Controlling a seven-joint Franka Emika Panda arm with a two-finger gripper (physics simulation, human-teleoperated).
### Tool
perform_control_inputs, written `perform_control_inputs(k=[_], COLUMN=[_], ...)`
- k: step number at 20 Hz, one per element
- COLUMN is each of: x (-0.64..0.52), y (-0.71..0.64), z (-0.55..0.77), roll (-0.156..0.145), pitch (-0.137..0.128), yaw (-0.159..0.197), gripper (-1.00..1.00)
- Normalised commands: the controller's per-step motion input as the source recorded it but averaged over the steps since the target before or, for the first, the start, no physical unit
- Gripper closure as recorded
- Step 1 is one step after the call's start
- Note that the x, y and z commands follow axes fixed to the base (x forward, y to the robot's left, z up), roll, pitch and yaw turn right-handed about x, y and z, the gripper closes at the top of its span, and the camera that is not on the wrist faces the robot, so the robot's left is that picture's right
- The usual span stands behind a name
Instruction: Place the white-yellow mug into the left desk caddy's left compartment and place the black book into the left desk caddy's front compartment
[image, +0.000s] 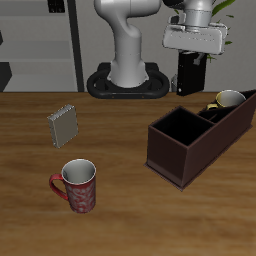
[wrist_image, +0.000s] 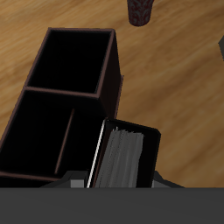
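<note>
Black book held above the caddy

I carry the black book upright in my hand, fingers closed on it, high behind the left desk caddy. The white-yellow mug already sits in the caddy. My arm reaches out with the wrist pointing down. A red mug and grey notebook rest on the surface.

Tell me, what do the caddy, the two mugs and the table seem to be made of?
The caddy looks like dark wood or plastic with a matte maroon finish; which one is unclear. The white-yellow mug, already inside the caddy, looks like glazed ceramic from its gloss. The red mug looks ceramic too, with a printed pattern. The table shows streaky grain, so wood or a wood-look surface.
</note>
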Motion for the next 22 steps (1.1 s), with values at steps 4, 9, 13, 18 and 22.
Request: perform_control_inputs(k=[4, 9, 13, 18, 22], x=[0.03, 0.16, 0.17, 0.20, 0.24], y=[0.20, 0.14, 0.04, 0.10, 0.00], z=[0.00, 0.08, 0.03, 0.02, -0.01], roll=[0.051, 0.019, -0.010, 0.002, -0.034], pitch=[0.006, -0.001, 0.018, -0.011, 0.034], yaw=[0.027, 0.006, -0.003, 0.038, -0.018], gripper=[1.00, 1.00, 1.00, 1.00, 1.00])
